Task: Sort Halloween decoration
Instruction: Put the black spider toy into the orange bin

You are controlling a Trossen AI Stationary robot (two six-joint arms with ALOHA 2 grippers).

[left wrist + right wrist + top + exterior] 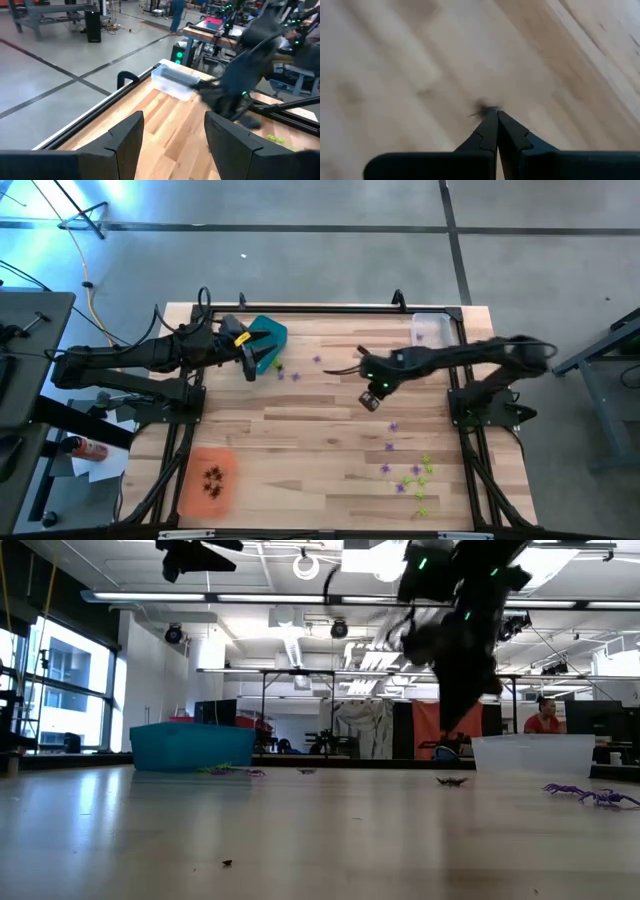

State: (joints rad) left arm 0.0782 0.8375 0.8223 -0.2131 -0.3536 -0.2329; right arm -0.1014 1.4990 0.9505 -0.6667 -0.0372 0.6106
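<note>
**Black trinket lying at mid-table**

Dark fingers of the right gripper are pressed together, and a small black spiky trinket is seen just beyond their tips in the right wrist view; it lies on the table beneath them. In the high view this gripper hangs over the middle of the table, slightly toward the right edge.

The left gripper waits near the far left corner beside the teal tray, its fingers half open with nothing between them.

Other decorations are scattered: purple pieces and lime green ones lie toward the near right corner, a few purple ones sit near the teal tray, and dark ones are already gathered in the orange tray at the near left corner. The clear tray at the far right corner holds purple.

The step in hand is judged to be picking up the black trinket for the orange tray (where its like are kept). To do it well, the pinch should be firm, since so small a piece could slip out. The trinket should be carried level across the table, lowered inside the tray's rim, and only then let go, so that it is not bounced out.
</note>
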